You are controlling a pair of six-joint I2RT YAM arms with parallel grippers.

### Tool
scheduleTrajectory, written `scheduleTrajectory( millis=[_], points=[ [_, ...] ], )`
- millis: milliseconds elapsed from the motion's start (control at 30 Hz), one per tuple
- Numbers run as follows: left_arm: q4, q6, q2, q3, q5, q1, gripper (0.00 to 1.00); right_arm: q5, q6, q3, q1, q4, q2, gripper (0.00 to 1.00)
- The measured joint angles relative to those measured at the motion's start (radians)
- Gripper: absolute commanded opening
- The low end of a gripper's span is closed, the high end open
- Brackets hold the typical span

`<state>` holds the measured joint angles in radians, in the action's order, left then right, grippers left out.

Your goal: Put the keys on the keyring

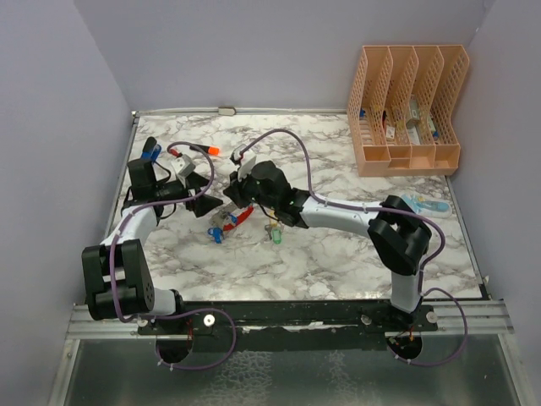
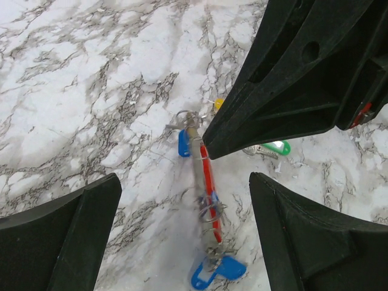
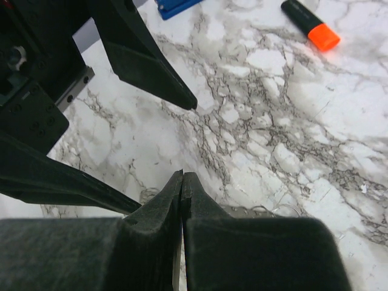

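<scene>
Fingers (image 2: 315,236) of the left gripper (image 2: 185,179) stand wide apart above the grey-veined white marble tabletop (image 1: 338,262); those of the right gripper (image 3: 182,179) are pressed together, tips by one end of the long silver-and-red D-shaped metal keyring (image 2: 208,176), off the table and tilted nearly edge-on below the two grippers' tips; two small blue-headed metal keys (image 2: 219,270) lie against it; a green-headed key (image 2: 274,147) rests just beside the right gripper's tip.

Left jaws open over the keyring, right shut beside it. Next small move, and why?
Probably keep the left gripper open and back it away to the left, while the right opens. The left's open jaws are clear of the red and silver-grey D-shaped keyring, the shut right gripper has its tip by the far end, and the green-headed metal key lies loose beside it, so the left gripper is likely free to move off.
</scene>
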<state>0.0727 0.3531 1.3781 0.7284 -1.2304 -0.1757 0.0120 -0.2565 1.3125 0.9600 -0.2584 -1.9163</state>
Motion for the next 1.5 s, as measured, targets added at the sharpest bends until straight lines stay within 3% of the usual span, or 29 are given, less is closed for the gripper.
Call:
scheduleTrajectory(
  millis=[300, 333, 433, 500, 667, 800, 833, 867, 900, 933, 967, 1000, 1100, 1167, 1300, 1400, 1500],
  points=[
    [-0.066, 0.027, -0.002, 0.031, 0.001, 0.014, 0.90, -0.023, 0.032, 0.045, -0.004, 0.043, 0.030, 0.01],
    [-0.076, 0.031, -0.002, 0.034, 0.002, 0.010, 0.90, -0.023, 0.034, 0.046, -0.010, 0.055, 0.030, 0.08],
    [-0.104, 0.034, -0.004, 0.052, 0.003, -0.049, 0.90, -0.014, 0.034, 0.040, -0.025, 0.084, 0.030, 0.53],
    [-0.107, 0.030, -0.008, 0.075, 0.006, -0.119, 0.90, 0.011, 0.035, 0.035, -0.053, 0.110, 0.030, 0.62],
    [-0.108, 0.013, -0.025, 0.129, 0.006, -0.248, 0.90, 0.103, 0.091, 0.106, -0.119, 0.199, -0.019, 0.50],
    [-0.148, 0.023, -0.051, 0.157, 0.012, -0.256, 0.90, 0.175, 0.161, 0.296, -0.144, 0.274, -0.152, 0.21],
    [-0.162, 0.024, -0.058, 0.163, 0.021, -0.254, 0.90, 0.194, 0.188, 0.356, -0.146, 0.305, -0.188, 0.20],
    [-0.172, 0.027, -0.063, 0.166, 0.029, -0.254, 0.90, 0.207, 0.208, 0.395, -0.146, 0.323, -0.209, 0.26],
    [-0.187, 0.028, -0.069, 0.171, 0.040, -0.254, 0.90, 0.220, 0.228, 0.416, -0.147, 0.330, -0.217, 0.42],
    [-0.203, 0.028, -0.075, 0.179, 0.052, -0.254, 0.90, 0.232, 0.252, 0.418, -0.147, 0.325, -0.214, 0.78],
    [-0.210, 0.027, -0.079, 0.186, 0.060, -0.254, 0.90, 0.236, 0.270, 0.415, -0.147, 0.317, -0.204, 0.98],
    [-0.218, 0.023, -0.087, 0.195, 0.074, -0.254, 0.90, 0.236, 0.282, 0.400, -0.147, 0.292, -0.188, 1.00],
    [-0.214, -0.007, -0.114, 0.212, 0.103, -0.254, 0.90, 0.213, 0.299, 0.354, -0.150, 0.235, -0.128, 0.98],
    [-0.198, -0.043, -0.130, 0.218, 0.122, -0.254, 0.90, 0.214, 0.304, 0.436, -0.156, 0.275, -0.135, 0.96],
    [-0.163, -0.103, -0.169, 0.225, 0.139, -0.254, 0.90, 0.222, 0.294, 0.674, -0.165, 0.395, -0.220, 0.74],
    [-0.137, -0.142, -0.180, 0.225, 0.146, -0.254, 0.90, 0.244, 0.238, 0.714, -0.172, 0.475, -0.259, 0.71],
    [-0.116, -0.164, -0.182, 0.219, 0.149, -0.254, 0.90, 0.270, 0.158, 0.706, -0.178, 0.554, -0.319, 0.60]
  ],
)
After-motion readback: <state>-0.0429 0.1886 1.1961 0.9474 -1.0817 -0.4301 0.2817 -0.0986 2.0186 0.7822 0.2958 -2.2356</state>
